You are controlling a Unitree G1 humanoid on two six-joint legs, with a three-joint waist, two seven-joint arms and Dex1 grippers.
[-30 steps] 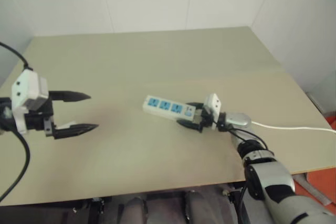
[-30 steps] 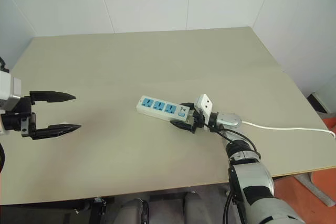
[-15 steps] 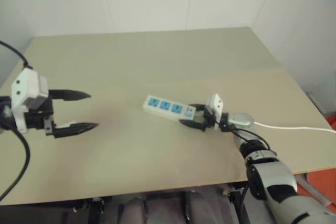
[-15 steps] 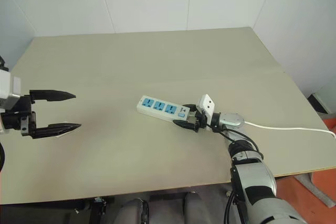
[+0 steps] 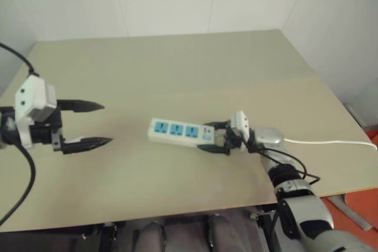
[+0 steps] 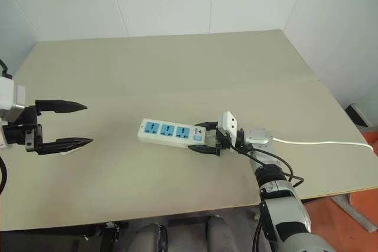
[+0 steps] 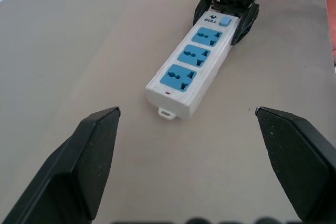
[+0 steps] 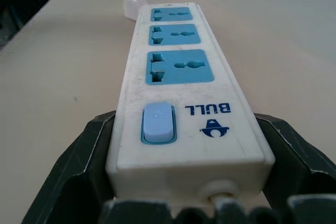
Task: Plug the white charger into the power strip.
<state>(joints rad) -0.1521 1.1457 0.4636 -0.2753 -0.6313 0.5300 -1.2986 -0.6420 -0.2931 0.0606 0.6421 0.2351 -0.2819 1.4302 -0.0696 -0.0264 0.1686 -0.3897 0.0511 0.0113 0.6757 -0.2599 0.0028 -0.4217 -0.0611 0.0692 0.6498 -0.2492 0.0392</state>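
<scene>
Power strip [image 6: 171,132] dragged leftward, turned level

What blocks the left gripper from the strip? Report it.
Nothing visible. Bare table lies between the open left gripper and the strip. The right gripper clamps the strip's switch end, on the far side.

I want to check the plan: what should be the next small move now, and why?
Probably let the right gripper settle the power strip flat on the table. Its fingers clamp the switch end, all three blue sockets are empty, and the open left gripper holds nothing.
</scene>
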